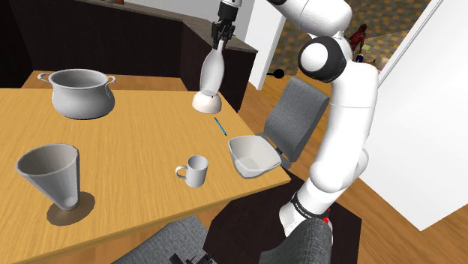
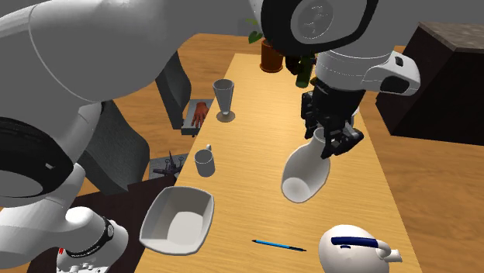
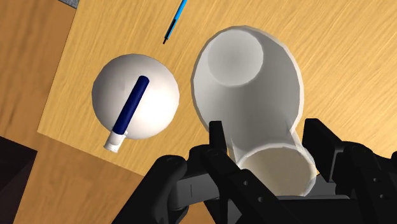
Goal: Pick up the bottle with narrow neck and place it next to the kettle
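Observation:
A white bottle with a narrow neck (image 1: 212, 71) hangs in the air, tilted, with my black gripper (image 1: 220, 46) shut on its neck. In the second exterior view the bottle (image 2: 302, 174) shows its base toward the camera under the gripper (image 2: 330, 144). The kettle (image 3: 135, 95), a white dome with a dark blue handle, stands on the wooden table just beside and below the bottle (image 3: 254, 83). In the shoulder view the kettle (image 1: 204, 103) is partly covered by the bottle. Both fingers (image 3: 216, 143) clasp the neck's rim.
A blue pen (image 1: 220, 126) lies near the kettle. A white bowl (image 1: 253, 154) sits at the table's edge (image 1: 247, 187), beside a white mug (image 1: 196, 171). A grey pot (image 1: 81, 94) and a flared vase (image 1: 51, 176) stand farther off. A grey chair (image 1: 296, 116) is beside the table.

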`<state>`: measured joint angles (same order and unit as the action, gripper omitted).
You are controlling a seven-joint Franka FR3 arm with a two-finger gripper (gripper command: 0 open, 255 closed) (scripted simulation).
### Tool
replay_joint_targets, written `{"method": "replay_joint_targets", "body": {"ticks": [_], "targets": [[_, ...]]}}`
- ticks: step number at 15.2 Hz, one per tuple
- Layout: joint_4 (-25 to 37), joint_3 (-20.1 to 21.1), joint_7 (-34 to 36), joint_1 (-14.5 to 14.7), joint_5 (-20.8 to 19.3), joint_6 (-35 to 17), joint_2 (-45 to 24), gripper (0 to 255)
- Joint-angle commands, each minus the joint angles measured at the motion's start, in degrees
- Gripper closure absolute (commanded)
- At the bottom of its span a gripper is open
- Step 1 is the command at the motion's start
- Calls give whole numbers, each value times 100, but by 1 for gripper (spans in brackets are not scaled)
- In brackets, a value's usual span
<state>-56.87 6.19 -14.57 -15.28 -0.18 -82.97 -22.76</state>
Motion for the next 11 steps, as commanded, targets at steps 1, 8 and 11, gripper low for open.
{"method": "replay_joint_targets", "body": {"ticks": [1,8,11], "targets": [[-374,1,-7,-16,14,-245,136,255],[-1379,-2,-36,-54,47,-954,433,255],[-1730,-4,-47,-65,56,-1226,513,255]]}}
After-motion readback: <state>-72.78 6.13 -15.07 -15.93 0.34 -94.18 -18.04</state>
